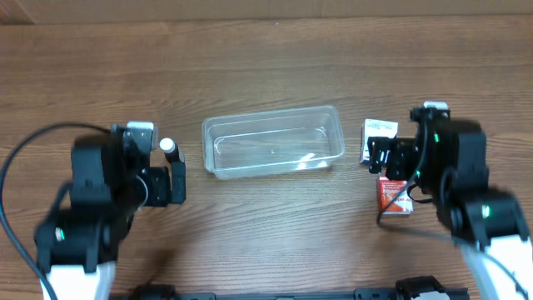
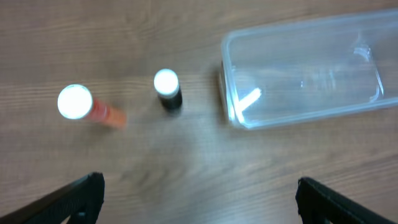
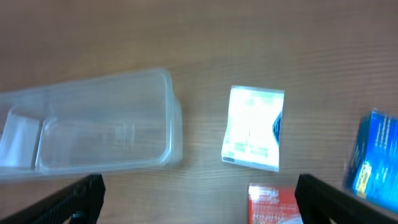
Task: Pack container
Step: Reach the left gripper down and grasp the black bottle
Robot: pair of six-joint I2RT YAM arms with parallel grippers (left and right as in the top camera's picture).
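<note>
1. Currently, you will find the container (image 1: 273, 142) at the middle of the wooden surface (image 1: 266, 50), between the two arms. It lies flat with its open side up.
2. Check the left tool (image 2: 199, 200). Its fingers are spread wide, one at each lower corner of the left wrist view. Only bare surface shows between them.
3. Note the two bottles ahead of the left tool:
   - The dark bottle (image 2: 168, 92) has a white cap. It stands near one short end of the container and does not touch it.
   - The orange bottle (image 2: 93, 107) also has a white cap. It sits farther from the container, apart from the dark bottle.
4. Check the right tool (image 3: 200, 199). Its fingers are likewise spread wide and grip nothing.
5. Note the three boxes near the right tool:
   - The white box (image 3: 254, 127) lies flat near the other short end of the container, clear of its rim.
   - The red box (image 3: 273, 204) lies just beside the white box. The lower edge of the right wrist view cuts it off.
   - The blue box (image 3: 376, 155) sits at the right edge of that view. It is blurred and only partly visible.
</note>
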